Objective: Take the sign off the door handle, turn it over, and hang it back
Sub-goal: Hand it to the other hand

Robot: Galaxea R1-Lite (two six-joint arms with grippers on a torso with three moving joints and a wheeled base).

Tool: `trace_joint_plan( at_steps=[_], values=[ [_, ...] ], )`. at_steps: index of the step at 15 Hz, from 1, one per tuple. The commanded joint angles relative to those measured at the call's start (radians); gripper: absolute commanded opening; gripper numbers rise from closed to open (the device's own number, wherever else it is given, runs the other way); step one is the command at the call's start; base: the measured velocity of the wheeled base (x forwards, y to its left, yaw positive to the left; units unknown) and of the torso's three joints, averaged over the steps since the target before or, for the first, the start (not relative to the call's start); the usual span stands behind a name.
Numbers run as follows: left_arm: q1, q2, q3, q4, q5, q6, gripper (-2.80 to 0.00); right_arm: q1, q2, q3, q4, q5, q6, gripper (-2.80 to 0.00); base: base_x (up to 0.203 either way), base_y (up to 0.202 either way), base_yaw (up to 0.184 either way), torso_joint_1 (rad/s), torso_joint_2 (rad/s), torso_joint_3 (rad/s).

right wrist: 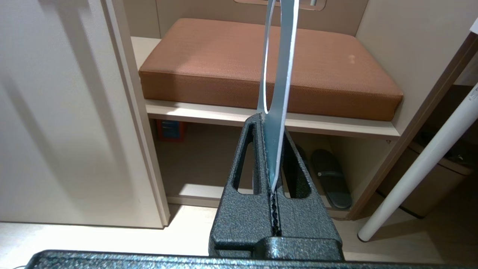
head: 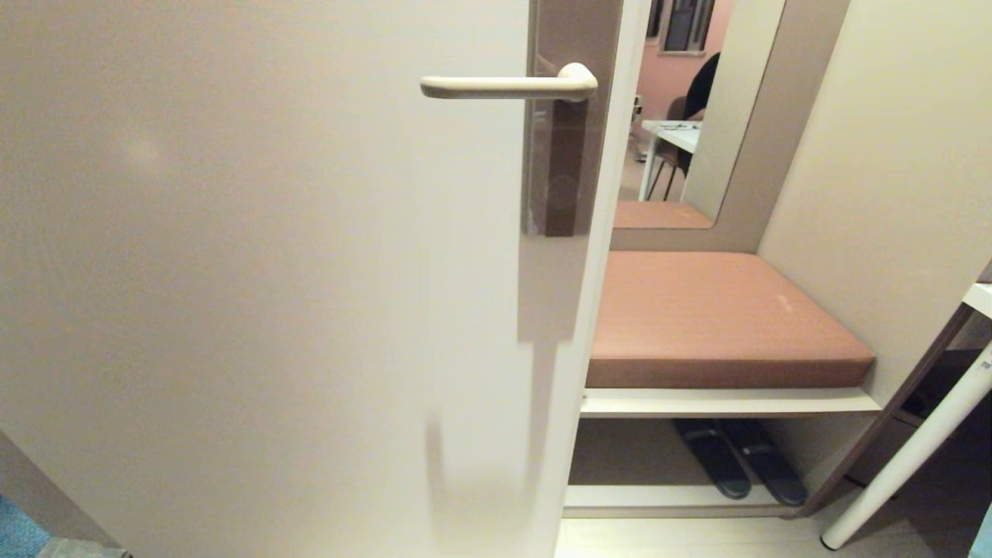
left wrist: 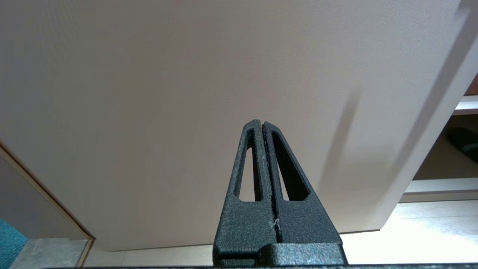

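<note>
The right gripper [right wrist: 269, 123] is clamped on the sign [right wrist: 279, 74], which sticks straight out from between its fingers, edge-on (blue-grey face showing). The door handle [head: 508, 85] is bare. The left gripper [left wrist: 261, 122] is closed and empty, facing the door [left wrist: 186, 93].

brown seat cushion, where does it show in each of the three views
Head view: brown seat cushion lies right of centre, past the door edge, on a pale shelf.
Left wrist view: only a sliver shows at the far right edge.
Right wrist view: it fills the upper middle, behind the sign pinched in the right end effector.
Shared landmark: the dark slippers under the shelf.
</note>
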Motion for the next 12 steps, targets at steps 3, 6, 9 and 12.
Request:
trace_joint_plan(
  at_steps=[3, 6, 9, 12],
  values=[
    [0.0, 0.001, 0.0, 0.0, 0.0, 0.0, -2.8, 0.0, 0.001, 0.0, 0.0, 0.001, 0.0, -2.8, 0.0, 0.0, 0.0, 0.0, 0.0, 0.0],
    [0.0, 0.001, 0.0, 0.0, 0.0, 0.0, -2.8, 0.0, 0.001, 0.0, 0.0, 0.001, 0.0, -2.8, 0.0, 0.0, 0.0, 0.0, 0.0, 0.0],
    [0.0, 0.001, 0.0, 0.0, 0.0, 0.0, -2.8, 0.0, 0.001, 0.0, 0.0, 0.001, 0.0, -2.8, 0.0, 0.0, 0.0, 0.0, 0.0, 0.0],
    [0.0, 0.001, 0.0, 0.0, 0.0, 0.0, -2.8, 0.0, 0.001, 0.0, 0.0, 0.001, 0.0, -2.8, 0.0, 0.0, 0.0, 0.0, 0.0, 0.0]
  ],
)
